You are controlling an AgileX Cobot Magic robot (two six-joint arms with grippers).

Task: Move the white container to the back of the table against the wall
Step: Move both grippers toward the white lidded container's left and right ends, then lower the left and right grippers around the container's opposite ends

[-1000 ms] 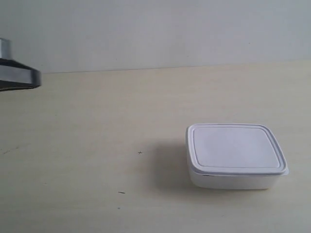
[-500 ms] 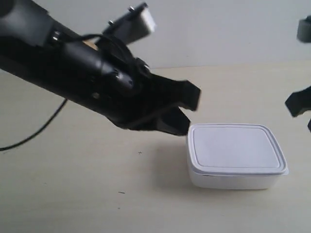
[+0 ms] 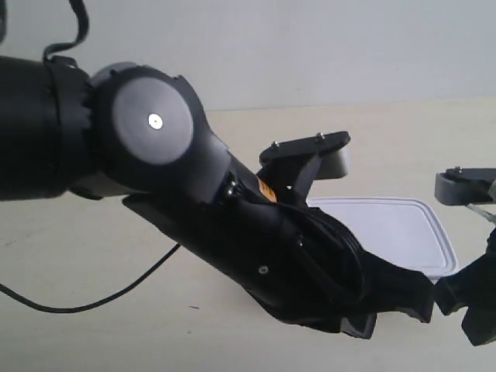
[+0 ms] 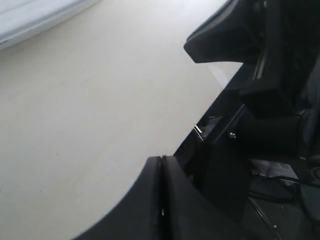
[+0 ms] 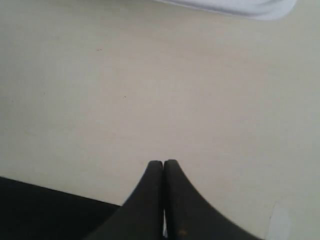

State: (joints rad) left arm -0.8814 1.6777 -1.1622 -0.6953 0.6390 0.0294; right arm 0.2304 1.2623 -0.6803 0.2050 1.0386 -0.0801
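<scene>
The white container (image 3: pixel 403 229) sits on the table (image 3: pixel 395 128) toward the exterior view's right, well short of the wall (image 3: pixel 310 46); only the lid's far and right part shows. The arm at the exterior view's left (image 3: pixel 256 256) reaches across in front of it and hides its left and front. The arm at the exterior view's right (image 3: pixel 473 298) hangs just beside the container's right end. My left gripper (image 4: pixel 161 159) is shut and empty over bare table. My right gripper (image 5: pixel 163 162) is shut and empty too, with the white container's edge (image 5: pixel 235 6) a way beyond its tips.
A black cable (image 3: pixel 93 298) trails over the table at the exterior view's left. In the left wrist view the other arm's black body (image 4: pixel 270 100) fills the side next to my fingers. A pale edge (image 4: pixel 30 20) shows in that view's corner; what it is cannot be told.
Both arms have come into the exterior view. The one at its left swung down across the container's front; the one at its right dropped lower. The container has stayed put.
</scene>
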